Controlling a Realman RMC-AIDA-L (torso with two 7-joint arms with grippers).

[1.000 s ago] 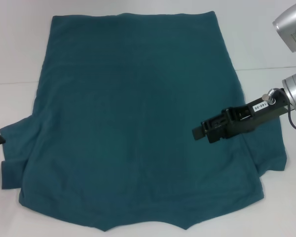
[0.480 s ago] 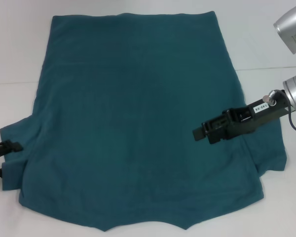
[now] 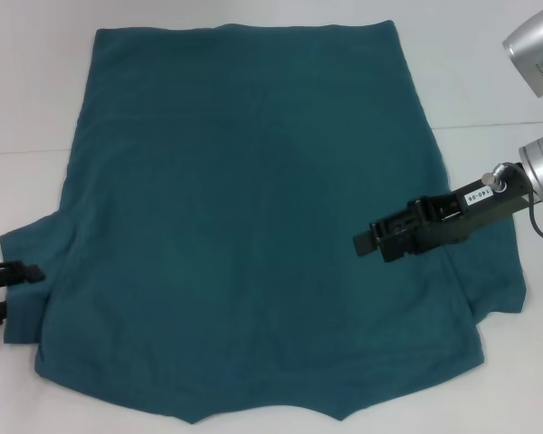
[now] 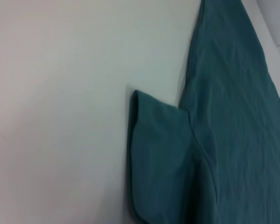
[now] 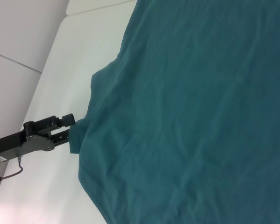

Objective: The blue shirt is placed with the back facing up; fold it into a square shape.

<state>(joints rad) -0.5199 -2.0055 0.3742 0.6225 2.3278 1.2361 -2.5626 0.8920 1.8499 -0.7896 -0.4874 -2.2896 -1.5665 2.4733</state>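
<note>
The blue shirt [image 3: 253, 226] lies flat on the white table [image 3: 27, 90], back side up, and it fills most of the space in front of me. It looks soft and light, so I think it will bend and droop as soon as I lift any part of it. It will not break, but it can slide or bunch up if I pull too fast. My left gripper [image 3: 14, 276] sits low at the left sleeve [image 4: 154, 154], with its fingers spread wide, right at the sleeve's edge. My right gripper [image 3: 376, 242] hangs over the right side of the shirt, near the right sleeve, and I cannot tell if its fingers are spread or together. I think the best places to grab are the sleeve edges and the corners, where the cloth is thin enough to pinch.
</note>
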